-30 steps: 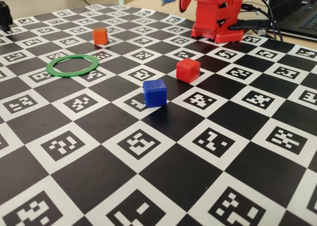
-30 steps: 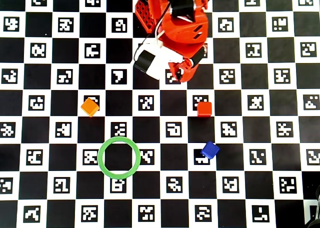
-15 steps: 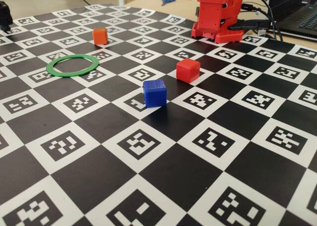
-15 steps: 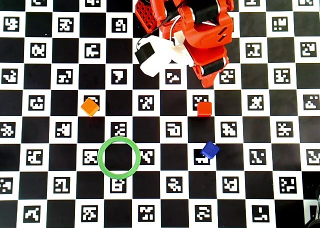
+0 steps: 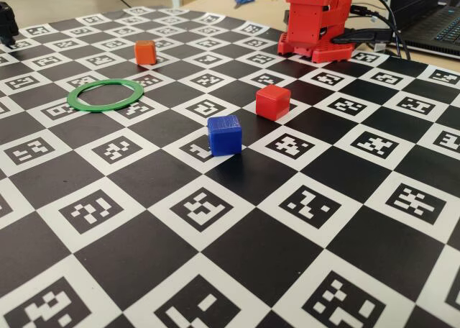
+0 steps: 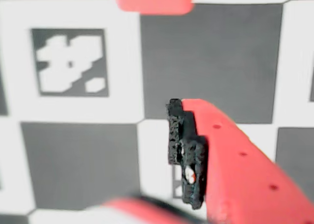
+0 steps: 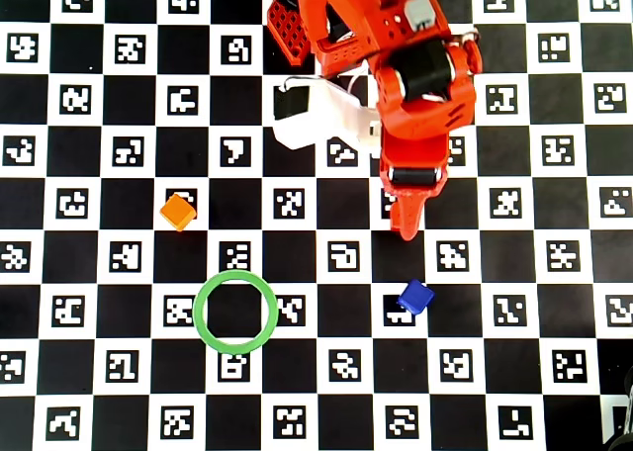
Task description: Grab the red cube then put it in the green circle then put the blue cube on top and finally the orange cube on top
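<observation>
The red cube (image 5: pixel 273 101) sits on the checkered mat right of centre in the fixed view. In the wrist view it shows only as a blurred red block (image 6: pixel 152 0) at the top edge, ahead of my jaws and apart from them. The arm hides it in the overhead view. The blue cube (image 5: pixel 225 134) (image 7: pixel 415 296) stands just in front of it. The orange cube (image 5: pixel 145 52) (image 7: pixel 178 211) lies far left. The green circle (image 5: pixel 106 95) (image 7: pixel 234 311) is empty. My gripper (image 6: pixel 142 157) (image 7: pixel 406 224) hovers above the mat, open and empty.
The red robot base (image 5: pixel 320 19) stands at the back of the mat (image 5: pixel 237 256), with cables and a laptop (image 5: pixel 431 19) behind it. A white camera mount (image 7: pixel 316 120) sticks out left of the arm in the overhead view.
</observation>
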`<state>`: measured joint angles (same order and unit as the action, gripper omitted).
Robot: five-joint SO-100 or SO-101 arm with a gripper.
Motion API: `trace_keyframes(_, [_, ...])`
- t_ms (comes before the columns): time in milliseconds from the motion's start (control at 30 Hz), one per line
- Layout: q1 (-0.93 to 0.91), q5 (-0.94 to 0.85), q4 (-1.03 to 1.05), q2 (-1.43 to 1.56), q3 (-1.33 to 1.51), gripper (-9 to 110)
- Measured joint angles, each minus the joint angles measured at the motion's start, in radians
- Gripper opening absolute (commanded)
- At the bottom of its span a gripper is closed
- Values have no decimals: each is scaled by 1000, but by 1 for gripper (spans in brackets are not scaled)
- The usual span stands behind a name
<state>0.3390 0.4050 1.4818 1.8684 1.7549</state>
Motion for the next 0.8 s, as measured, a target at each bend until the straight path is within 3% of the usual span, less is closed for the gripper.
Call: trace_keyframes(800, [67,0,-183,-193,138,42])
